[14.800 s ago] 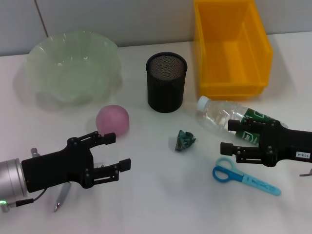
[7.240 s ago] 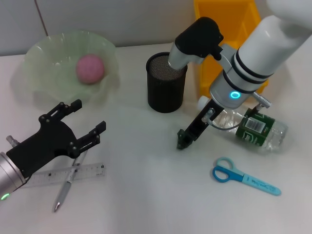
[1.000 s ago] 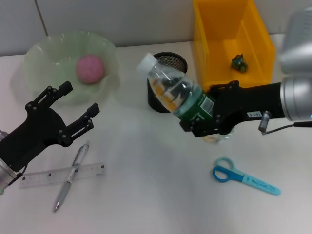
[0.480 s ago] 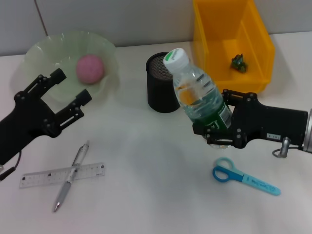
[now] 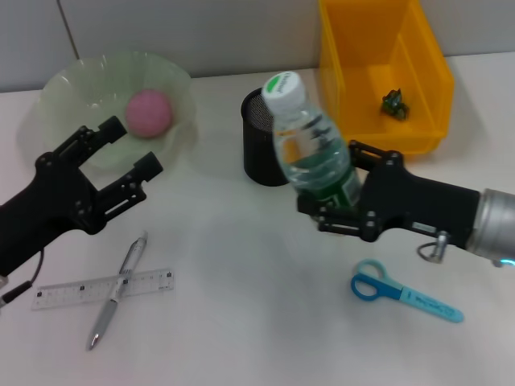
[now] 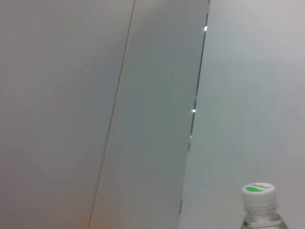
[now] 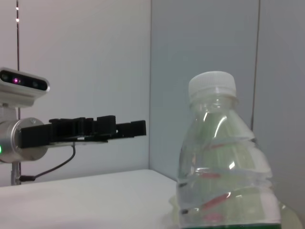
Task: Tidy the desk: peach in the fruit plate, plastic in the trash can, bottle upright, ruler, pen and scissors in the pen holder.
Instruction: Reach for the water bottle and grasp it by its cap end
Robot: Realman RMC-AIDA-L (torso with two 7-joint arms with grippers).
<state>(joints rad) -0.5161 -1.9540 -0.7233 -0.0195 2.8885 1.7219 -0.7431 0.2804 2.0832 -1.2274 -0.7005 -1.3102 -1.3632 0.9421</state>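
My right gripper [image 5: 342, 205] is shut on the clear bottle [image 5: 310, 149], which stands nearly upright just in front of the black mesh pen holder [image 5: 259, 153]; its cap shows in the left wrist view [image 6: 259, 193] and its body in the right wrist view [image 7: 221, 162]. The pink peach [image 5: 149, 112] lies in the green fruit plate [image 5: 76, 88]. Crumpled plastic [image 5: 393, 101] lies in the yellow trash can [image 5: 366, 72]. My left gripper [image 5: 129, 149] hangs open near the plate. The pen [image 5: 117, 289] crosses the ruler [image 5: 72, 291] at front left. Blue scissors [image 5: 402, 293] lie at front right.
A grey wall runs along the back edge of the white desk [image 5: 241, 322].
The right gripper has swung the bottle from tilted to nearly upright and shifted it left. The left gripper has risen and moved toward the plate.
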